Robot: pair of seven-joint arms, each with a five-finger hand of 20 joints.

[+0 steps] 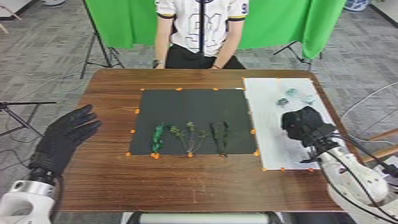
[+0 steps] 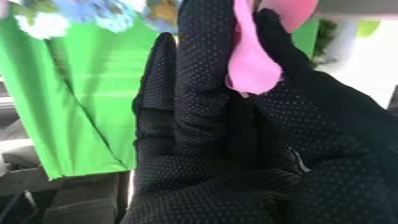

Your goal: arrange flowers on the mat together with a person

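Note:
In the head view, my left hand is held open over the table's left side, away from the stems. My right hand is over the white sheet. On the dark mat lie a green leafy stem, thin pale-green sprigs and dark narrow leaves, side by side near its front edge. Small bluish flowers rest at the sheet's far end. In the right wrist view, my right hand pinches a pink petal between thumb and fingers; blue and white flowers are beyond.
Orange markers line the edges of the mat and the sheet. Brown table surface extends in front of the mat. Behind the table hangs a green cloth, with a tripod stand beside it.

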